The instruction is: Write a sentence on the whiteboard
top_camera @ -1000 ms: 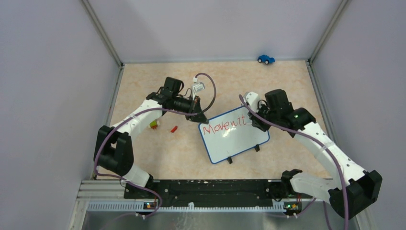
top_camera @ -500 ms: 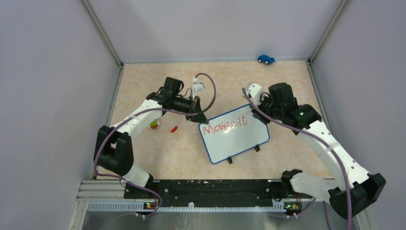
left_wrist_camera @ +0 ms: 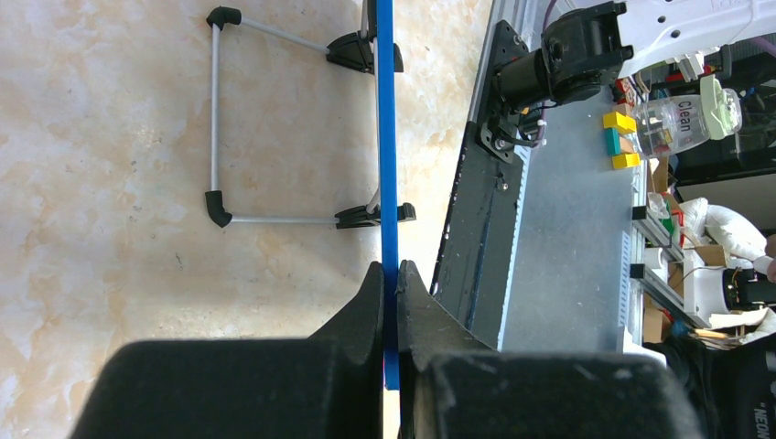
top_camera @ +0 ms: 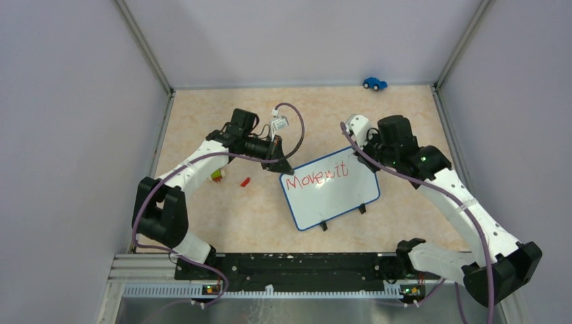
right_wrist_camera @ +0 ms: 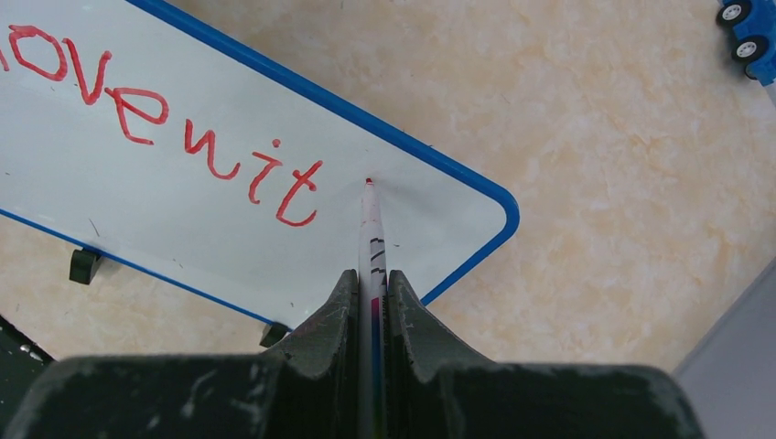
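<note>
The whiteboard (top_camera: pixel 334 197) stands tilted on black clip feet in the middle of the table. The sentence (top_camera: pixel 317 177) on it reads "Movewit" in red, one line, also seen in the right wrist view (right_wrist_camera: pixel 165 128). My left gripper (top_camera: pixel 282 167) is shut on the board's blue rim (left_wrist_camera: pixel 385 110) at its far left corner; the wrist view shows the gripper (left_wrist_camera: pixel 391 274) clamped on that edge. My right gripper (top_camera: pixel 365 152) is shut on a white marker (right_wrist_camera: pixel 371 233). In the wrist view the gripper (right_wrist_camera: pixel 372 283) holds the red tip at the board surface just right of the last "t"; contact cannot be told.
A blue toy car (top_camera: pixel 374 83) sits at the far wall and also shows in the right wrist view (right_wrist_camera: pixel 752 27). A small red piece (top_camera: pixel 245 181) and a yellow-green block (top_camera: pixel 216 175) lie left of the board. The board's wire stand (left_wrist_camera: pixel 216 119) rests on the table.
My right gripper has risen a little with the marker and moved slightly toward the far side. The left arm and the board have not moved.
</note>
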